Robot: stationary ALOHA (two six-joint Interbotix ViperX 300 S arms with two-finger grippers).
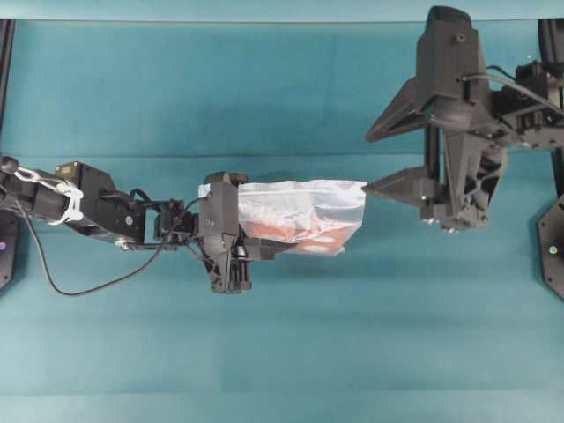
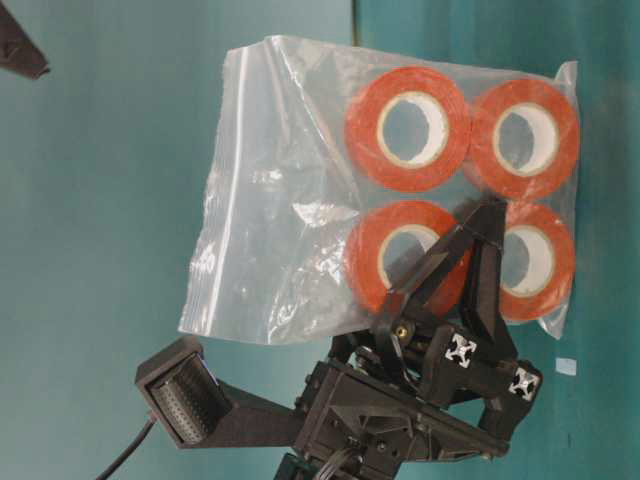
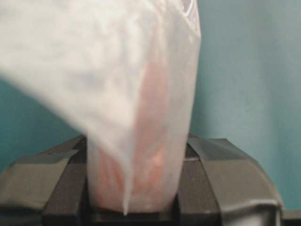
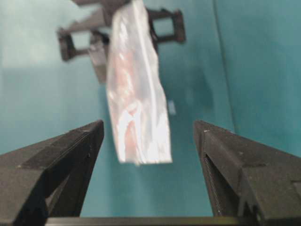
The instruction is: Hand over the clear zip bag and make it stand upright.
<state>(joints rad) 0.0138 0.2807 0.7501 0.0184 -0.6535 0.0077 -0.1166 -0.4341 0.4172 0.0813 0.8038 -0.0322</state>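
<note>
The clear zip bag [image 1: 304, 211] hangs in the air over the teal table, with orange-red tape rolls [image 2: 408, 128] showing inside. My left gripper [image 1: 231, 233] is shut on the bag's left end. In the left wrist view the bag [image 3: 141, 141] fills the gap between the black fingers [image 3: 211, 165]. My right gripper [image 1: 367, 162] stands open at the bag's free right edge. In the right wrist view that edge of the bag [image 4: 138, 117] lies just ahead of the gripper [image 4: 148, 129], in line with its gap and touched by neither finger.
The teal cloth [image 1: 282, 352] covers the whole table. A small white scrap [image 2: 566, 366] lies on it below the bag. Black frame parts stand at the left edge [image 1: 5, 53] and the right edge [image 1: 552, 247].
</note>
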